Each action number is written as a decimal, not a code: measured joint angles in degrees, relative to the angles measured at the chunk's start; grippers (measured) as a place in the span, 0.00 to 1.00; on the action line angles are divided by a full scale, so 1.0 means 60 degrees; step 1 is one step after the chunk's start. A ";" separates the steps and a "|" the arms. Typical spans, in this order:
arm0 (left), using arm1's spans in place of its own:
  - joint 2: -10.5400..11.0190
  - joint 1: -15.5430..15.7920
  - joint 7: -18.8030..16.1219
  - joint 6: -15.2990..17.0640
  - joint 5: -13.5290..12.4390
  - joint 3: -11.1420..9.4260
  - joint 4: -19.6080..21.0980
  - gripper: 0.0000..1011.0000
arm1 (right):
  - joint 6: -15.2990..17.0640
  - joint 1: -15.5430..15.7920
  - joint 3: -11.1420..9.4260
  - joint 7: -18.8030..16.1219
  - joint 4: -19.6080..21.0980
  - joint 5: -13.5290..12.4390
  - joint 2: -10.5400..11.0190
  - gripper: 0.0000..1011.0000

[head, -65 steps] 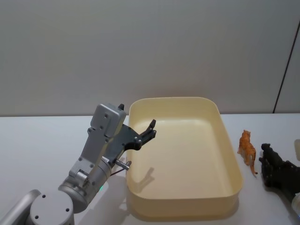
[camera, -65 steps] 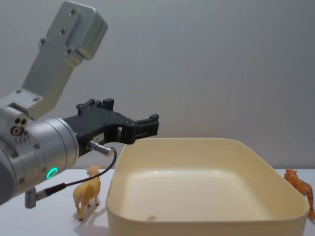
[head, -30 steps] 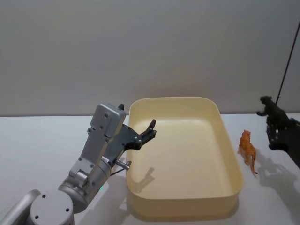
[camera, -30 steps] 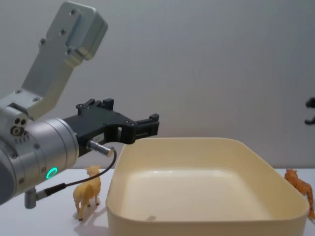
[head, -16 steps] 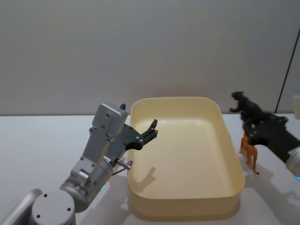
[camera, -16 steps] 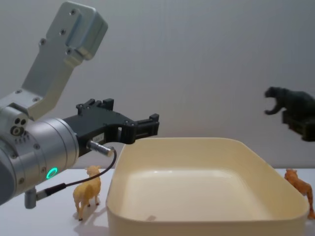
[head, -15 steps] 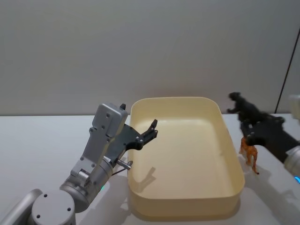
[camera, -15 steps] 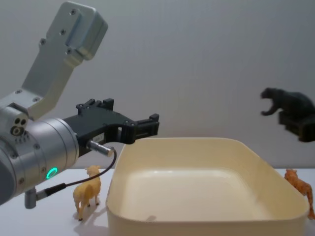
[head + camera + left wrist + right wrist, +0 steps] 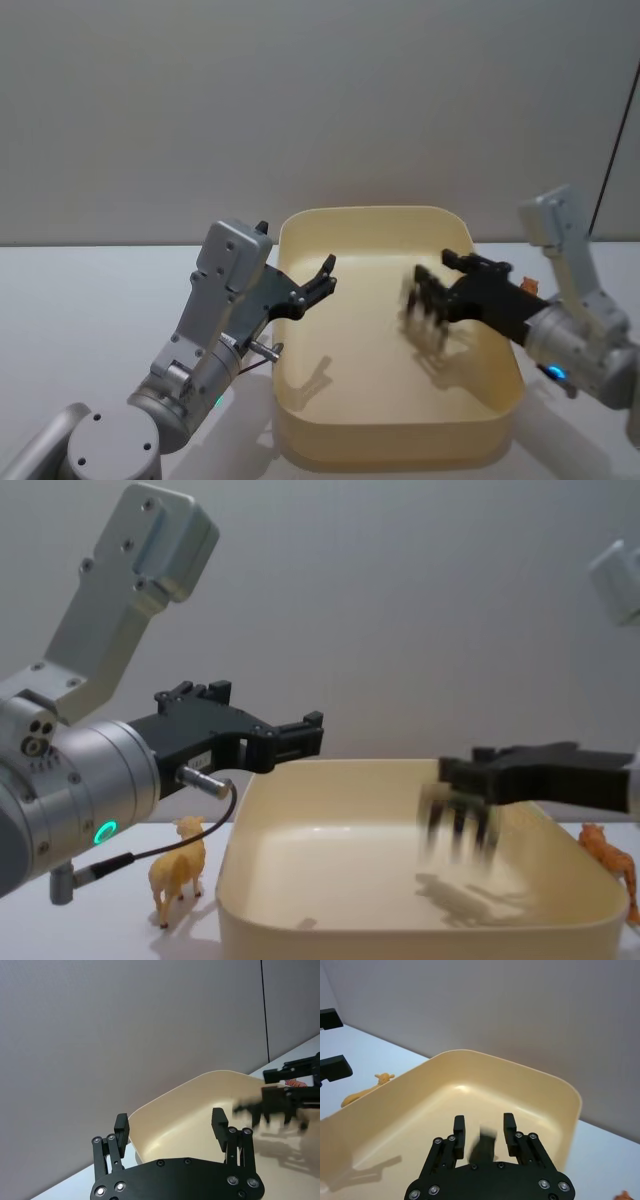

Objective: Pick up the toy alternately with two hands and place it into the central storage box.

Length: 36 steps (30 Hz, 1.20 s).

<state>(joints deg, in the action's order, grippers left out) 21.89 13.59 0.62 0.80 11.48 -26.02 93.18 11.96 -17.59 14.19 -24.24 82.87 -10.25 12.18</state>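
Over the right half of the central storage box point(image 9: 390, 440), my right gripper point(image 9: 483, 1122) hung with its fingers point(image 9: 459, 1132) apart. The black toy animal point(image 9: 458, 825) showed as a dark smear between them and just below their tips, above the box floor, touching neither as far as I could tell. I judged it to be dropping free into the box (the smear ran downward, legs first). My left gripper point(image 9: 170, 1125) hovered at the box's left rim, jaws wide and holding nothing.

By my reckoning the toy was a small moulded figure: light, stiff, a little slick and not fragile. It would likely bounce or tip over on that smooth plastic, yet the walls looked tall enough to keep it in. Thin legs and a tail make poor handles. The trunk, pinched across its flanks between flat fingers, was the sound place to take such a figure, with modest force, since it would not give.

On the table point(image 9: 80, 300) a tan toy animal point(image 9: 178, 872) stood upright just beside the box's left outer wall, below my left wrist. An orange toy animal point(image 9: 612, 858) stood by the right wall. With the turns alternating, I took the tan one to be the left gripper's, gripped across its body from above.
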 joint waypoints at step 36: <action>0.0000 0.0000 0.0000 0.0000 0.0000 0.0000 0.0000 0.99 | -0.0206 0.0919 -0.0755 0.1239 0.1220 -0.0726 0.0858 0.99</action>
<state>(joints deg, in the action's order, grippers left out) 21.89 13.59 0.62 0.80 11.48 -26.02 93.18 10.72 -12.07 9.66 -16.80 90.19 -14.61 17.33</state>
